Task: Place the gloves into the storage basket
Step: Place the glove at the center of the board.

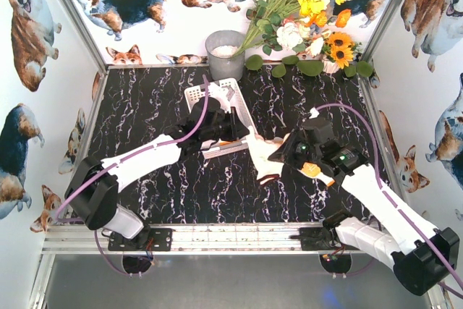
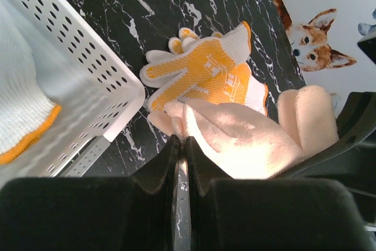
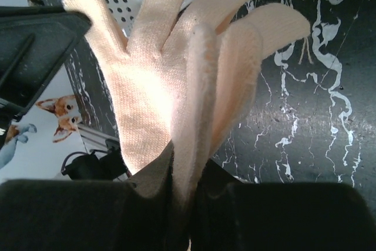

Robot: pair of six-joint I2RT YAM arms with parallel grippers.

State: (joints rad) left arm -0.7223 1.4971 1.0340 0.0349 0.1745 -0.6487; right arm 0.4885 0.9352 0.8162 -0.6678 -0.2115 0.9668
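A cream glove (image 3: 153, 80) hangs spread between my two grippers above the dark marble table. My right gripper (image 3: 188, 166) is shut on its cuff end, and my left gripper (image 2: 181, 140) is shut on the tip of one of its fingers. In the top view the cream glove (image 1: 260, 151) spans from the left gripper (image 1: 244, 133) to the right gripper (image 1: 278, 155), just right of the storage basket (image 1: 197, 96). A yellow-dotted glove (image 2: 205, 74) lies flat on the table beside the basket's corner. Inside the basket (image 2: 88, 69) rests a white glove with an orange cuff (image 2: 23, 107).
A grey round pot (image 1: 224, 54) stands behind the basket at the back wall. A bunch of artificial flowers (image 1: 304, 12) fills the back right corner. Walls with dog prints enclose the table on three sides.
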